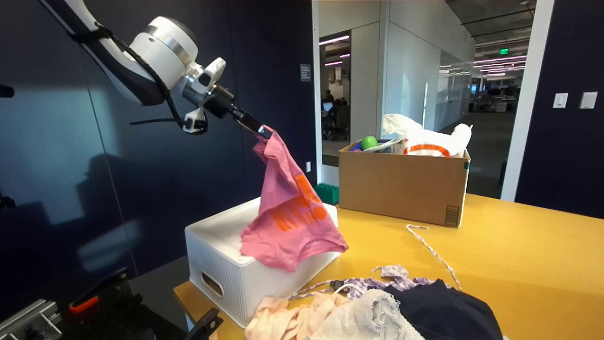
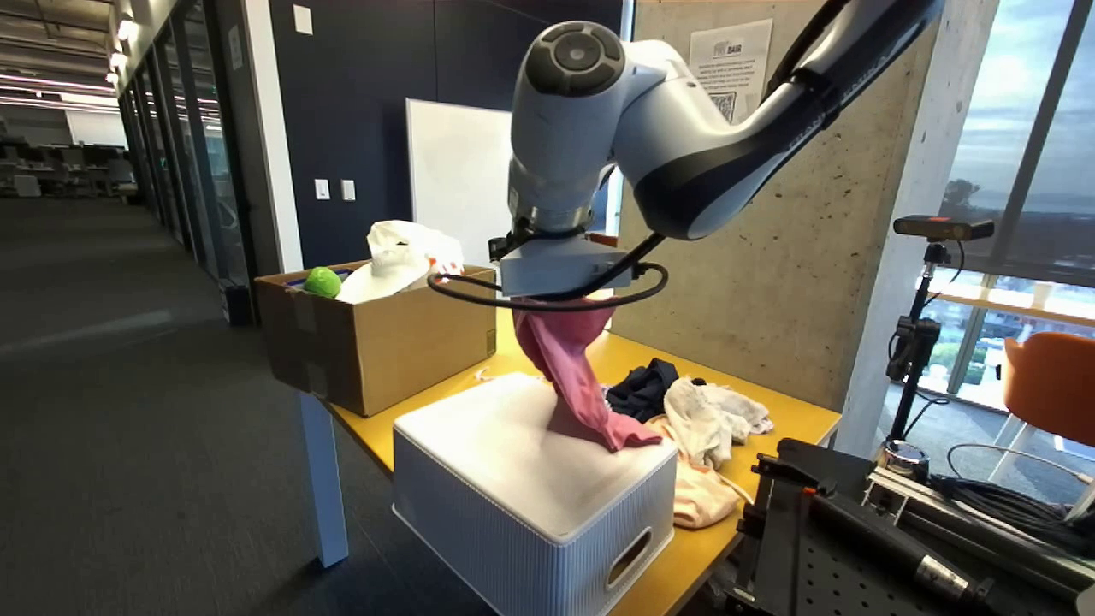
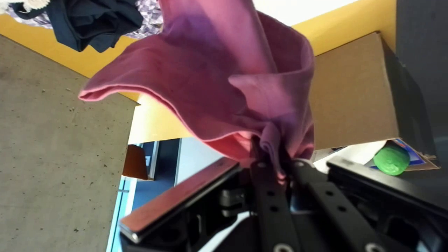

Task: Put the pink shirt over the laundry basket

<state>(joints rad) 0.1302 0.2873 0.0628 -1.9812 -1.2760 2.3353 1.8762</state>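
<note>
Black two-finger gripper (image 1: 264, 131) pinches a bunched bit of the soft pink cloth shirt with orange print (image 1: 293, 210) | shirt hangs down, low end on the white boxy plastic laundry basket (image 1: 264, 281), drooping past one side | should be light, floppy, hard to hurt | best held by thick folds

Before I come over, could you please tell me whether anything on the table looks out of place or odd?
Yes: the laundry basket has a closed face on top, so it seems upturned; in an exterior view, one side also appears to overhang the table, with floor showing right below it.
</note>
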